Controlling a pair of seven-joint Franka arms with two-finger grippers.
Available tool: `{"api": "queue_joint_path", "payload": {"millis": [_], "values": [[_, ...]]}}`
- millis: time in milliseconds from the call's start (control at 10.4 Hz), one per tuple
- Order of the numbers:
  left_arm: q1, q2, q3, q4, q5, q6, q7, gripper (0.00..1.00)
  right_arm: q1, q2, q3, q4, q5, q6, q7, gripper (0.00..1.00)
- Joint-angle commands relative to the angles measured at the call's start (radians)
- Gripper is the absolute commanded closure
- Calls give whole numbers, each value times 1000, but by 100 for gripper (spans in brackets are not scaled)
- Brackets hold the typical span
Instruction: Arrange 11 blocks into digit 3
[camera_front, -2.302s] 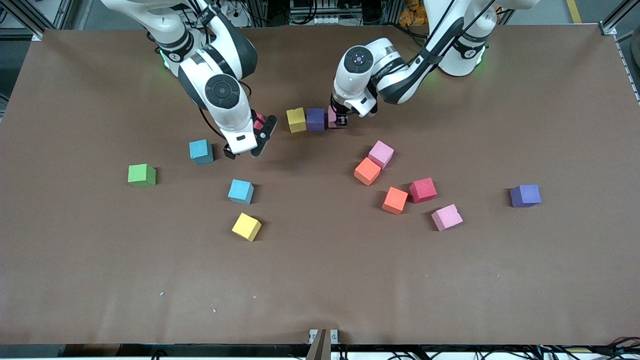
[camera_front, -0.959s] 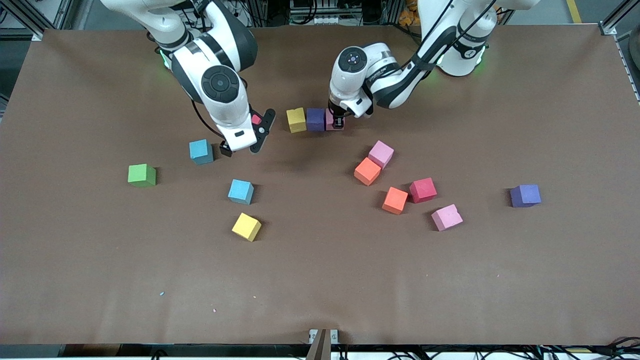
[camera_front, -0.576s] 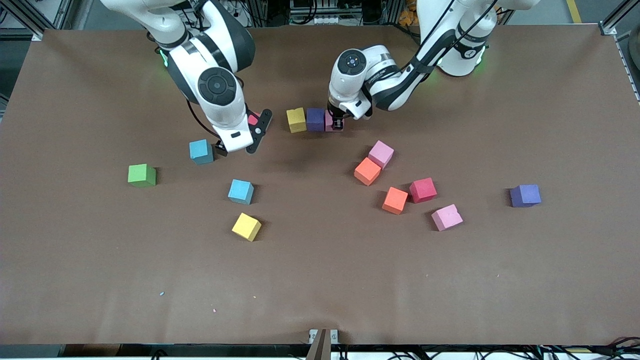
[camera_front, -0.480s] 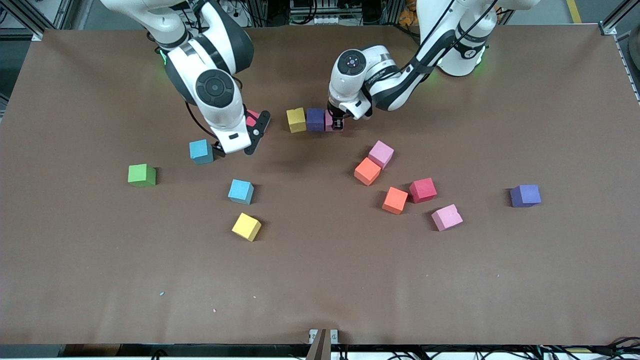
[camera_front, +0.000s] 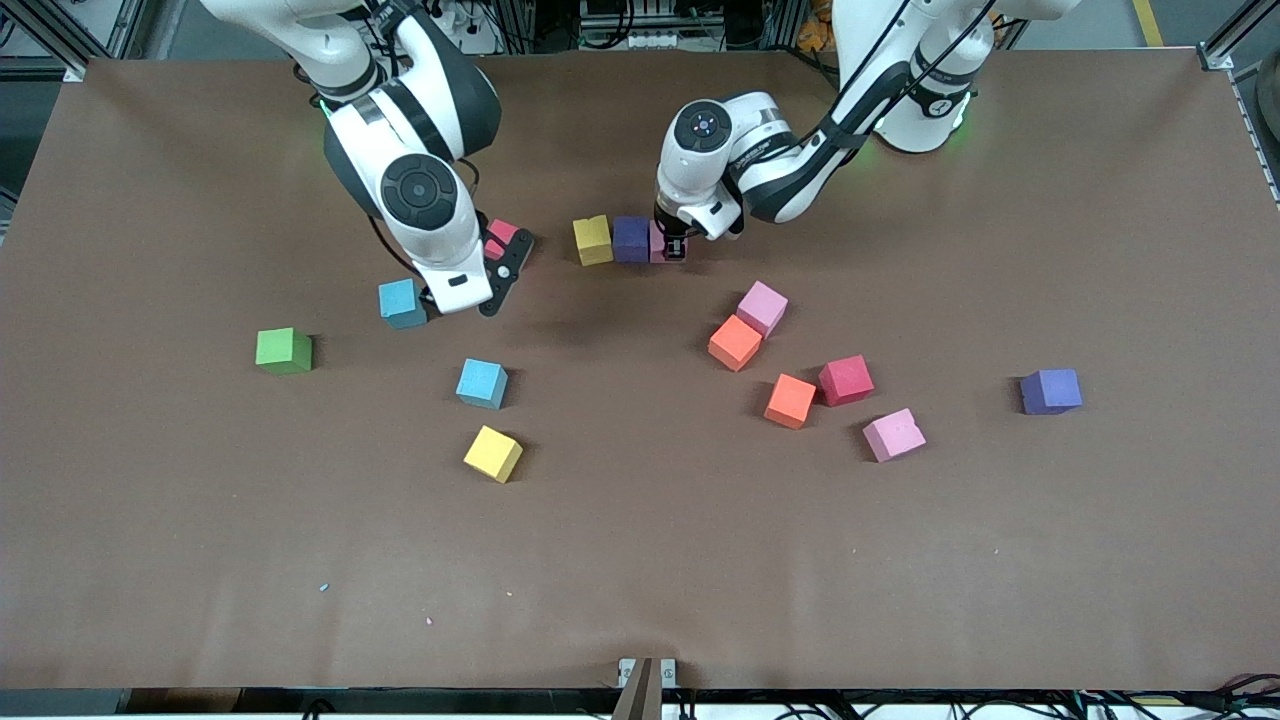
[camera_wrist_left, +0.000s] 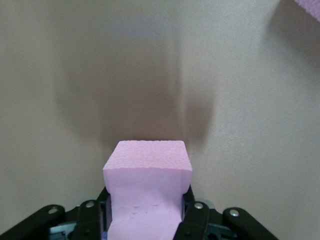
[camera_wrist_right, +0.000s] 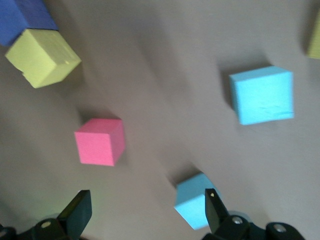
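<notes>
A yellow block (camera_front: 592, 240), a purple block (camera_front: 631, 239) and a pink block (camera_front: 658, 243) form a row near the robots' bases. My left gripper (camera_front: 673, 246) is shut on that pink block (camera_wrist_left: 147, 170), whose sides are squeezed between the fingers (camera_wrist_left: 196, 216). My right gripper (camera_front: 460, 300) hangs open and high, with nothing between its fingertips. One finger (camera_wrist_right: 215, 207) is high above a light blue block (camera_front: 402, 303) (camera_wrist_right: 196, 204). A red block (camera_front: 498, 238) (camera_wrist_right: 100, 141) lies just past the other finger.
Loose blocks lie nearer the camera: light blue (camera_front: 482, 383), yellow (camera_front: 493, 453), pink (camera_front: 762, 307), orange (camera_front: 735, 342), orange (camera_front: 790, 400), red (camera_front: 846, 380), pink (camera_front: 893, 434), purple (camera_front: 1051, 391). A green cube (camera_front: 284, 350) sits toward the right arm's end.
My open right gripper has risen above the light blue block near the right arm's end. The left gripper stays shut on the pink block at the row's end.
</notes>
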Motion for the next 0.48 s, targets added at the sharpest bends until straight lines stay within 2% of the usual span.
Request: {"api": "queue_joint_path", "payload": {"millis": [0,192,384], "values": [[-15,23,0,24,38,6,-90,100,12,-98,4,-187,45,127,6,0],[-15,23,0,26,38,6,-90,100,13,-141,44,-277,45,221,6,0],[-16,35,0,36,38,5,-90,100,15,-142,52,-369,45,333,6,0]]}}
